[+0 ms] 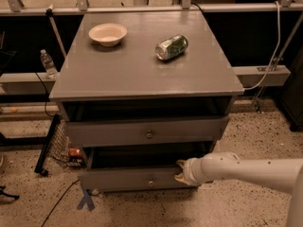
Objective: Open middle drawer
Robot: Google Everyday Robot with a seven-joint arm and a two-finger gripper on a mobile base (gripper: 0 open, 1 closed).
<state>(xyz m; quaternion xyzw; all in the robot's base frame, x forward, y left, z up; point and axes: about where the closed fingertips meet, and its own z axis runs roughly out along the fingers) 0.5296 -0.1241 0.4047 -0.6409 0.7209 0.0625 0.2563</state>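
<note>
The grey cabinet [142,74] fills the middle of the camera view. The middle drawer [128,178] is the lower grey front showing, with a small round metal knob [150,182]. It stands pulled out, with a dark gap above it. My gripper [180,171], at the end of the white arm [246,171] that comes in from the right, is at the top edge of this drawer front, to the right of the knob. The top drawer [142,131], with its own knob [149,134], also stands a little out. The bottom drawer is hidden.
On the cabinet top are a beige bowl [108,33] and a green can [172,47] lying on its side. A water bottle [47,64] stands on the left ledge. A black stand [46,145] and blue tape cross [86,200] are at floor left. A white cable [274,56] hangs at right.
</note>
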